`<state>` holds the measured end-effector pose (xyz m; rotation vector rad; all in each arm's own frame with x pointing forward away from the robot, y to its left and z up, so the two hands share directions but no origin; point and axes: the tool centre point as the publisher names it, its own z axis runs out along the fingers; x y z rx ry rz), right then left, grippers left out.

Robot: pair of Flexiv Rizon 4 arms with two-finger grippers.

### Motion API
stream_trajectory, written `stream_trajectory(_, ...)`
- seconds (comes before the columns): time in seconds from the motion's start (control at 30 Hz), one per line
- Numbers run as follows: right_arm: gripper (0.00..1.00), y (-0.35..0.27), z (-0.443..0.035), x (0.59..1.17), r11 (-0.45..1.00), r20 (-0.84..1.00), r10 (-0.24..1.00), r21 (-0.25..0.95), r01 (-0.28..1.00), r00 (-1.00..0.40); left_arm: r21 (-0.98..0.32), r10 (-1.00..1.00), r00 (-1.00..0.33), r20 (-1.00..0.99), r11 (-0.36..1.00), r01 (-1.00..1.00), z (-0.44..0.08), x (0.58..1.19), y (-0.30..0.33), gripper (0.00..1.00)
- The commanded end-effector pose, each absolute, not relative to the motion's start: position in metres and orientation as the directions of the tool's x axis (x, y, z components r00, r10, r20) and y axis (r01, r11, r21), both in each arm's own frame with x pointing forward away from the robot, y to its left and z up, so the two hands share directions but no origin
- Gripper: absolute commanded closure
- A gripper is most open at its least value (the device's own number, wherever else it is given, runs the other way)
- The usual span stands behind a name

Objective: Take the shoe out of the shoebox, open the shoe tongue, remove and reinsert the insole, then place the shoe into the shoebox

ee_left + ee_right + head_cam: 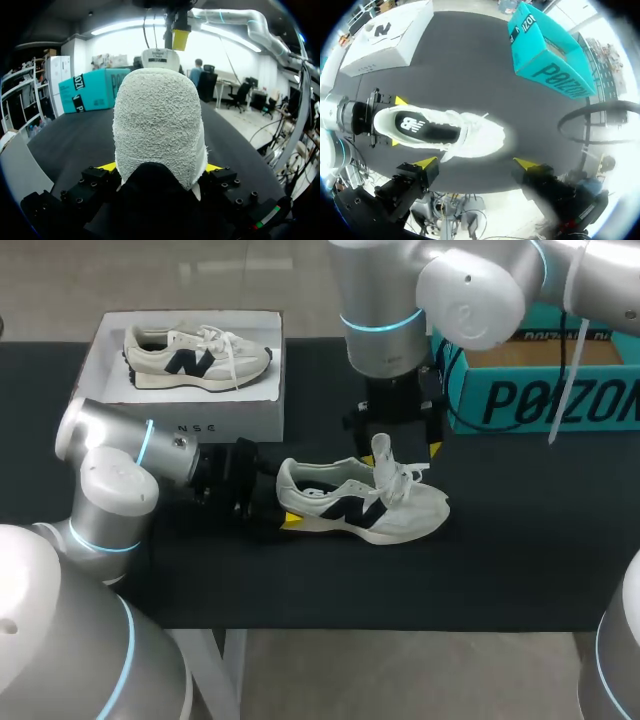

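Left gripper (pixel 160 167): both yellow tips press the heel of the white sneaker (pixel 157 120) from either side, so it is clamped. The sneaker stands upright on the black table (pixel 500 570) near centre, toe to the right, tongue (pixel 381 452) raised. Right gripper (pixel 475 162) hangs directly above it, fingers spread wide, holding nothing. White shoebox (pixel 180 425) sits far left with a second sneaker (pixel 195 358) inside. Teal box (pixel 540 400) sits far right.
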<state>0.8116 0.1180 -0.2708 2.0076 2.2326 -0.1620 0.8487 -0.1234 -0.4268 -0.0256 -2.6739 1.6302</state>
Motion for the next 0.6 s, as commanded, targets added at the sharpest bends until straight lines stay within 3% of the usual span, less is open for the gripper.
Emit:
stream_trajectory(0.03,0.00,0.108,-0.270,0.809,0.774,0.115,0.627,0.020,0.633,-0.770,-0.888,0.019,-1.000,0.000,0.459,0.009,-0.427,0.849,-0.124,1.00)
stream_trajectory(0.23,0.00,0.108,-0.270,0.809,0.774,0.115,0.627,0.020,0.633,-0.770,-0.888,0.019,-1.000,0.000,0.459,0.009,-0.427,0.849,-0.124,1.00)
stream_trajectory(0.3,0.00,0.135,-0.270,0.810,0.894,0.023,0.447,-0.035,0.446,-0.894,-0.888,0.019,-1.000,0.000,0.459,0.009,-0.427,0.849,-0.124,1.00)
stream_trajectory(0.33,0.45,0.147,-0.270,0.811,0.932,-0.025,0.351,-0.086,0.352,-0.936,-0.888,0.019,-1.000,0.000,0.459,0.009,-0.427,0.849,-0.124,1.00)
stream_trajectory(0.37,0.81,0.156,-0.270,0.811,0.965,-0.043,0.239,-0.100,0.243,-0.970,-0.888,0.019,-1.000,0.000,0.459,0.009,-0.427,0.849,-0.124,1.00)
stream_trajectory(0.4,1.00,0.164,-0.269,0.812,0.988,-0.056,0.132,-0.067,0.136,-0.990,-0.888,0.019,-1.000,0.000,0.459,0.009,-0.427,0.849,-0.124,1.00)
stream_trajectory(0.6,1.00,0.188,-0.260,0.817,0.967,-0.062,-0.251,-0.067,-0.247,-0.966,-0.888,0.019,-1.000,0.000,0.459,0.009,-0.427,0.849,-0.124,1.00)
